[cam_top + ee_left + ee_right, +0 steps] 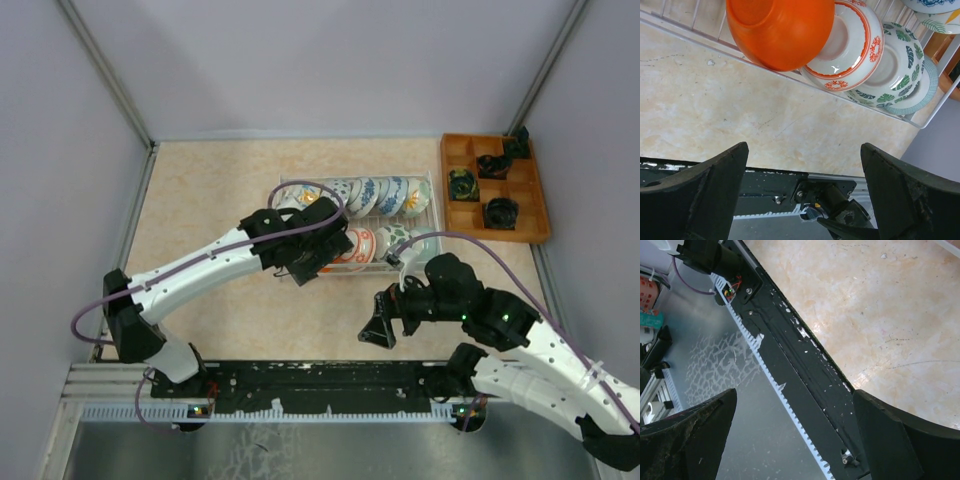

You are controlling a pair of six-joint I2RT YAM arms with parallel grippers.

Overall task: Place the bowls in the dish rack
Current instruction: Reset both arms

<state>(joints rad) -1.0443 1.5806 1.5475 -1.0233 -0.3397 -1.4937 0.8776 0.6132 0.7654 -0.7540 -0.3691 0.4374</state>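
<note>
We see a pale wire dish rack (436, 212), rectangular and shallow with raised sides, lying toward the back middle of the beige worktop (210, 190). Bowls (365, 196) stand on edge inside it in two rows, packed against each other. The back row holds mostly white ones with blue patterns. In the front row, from left: an orange bowl (780, 30) showing its glossy outside, a white bowl with orange-red flowers (852, 47), a green-leaf bowl (897, 70), and a pale bowl with a teal-banded rim (931, 82) (only partly visible behind the others).
</note>
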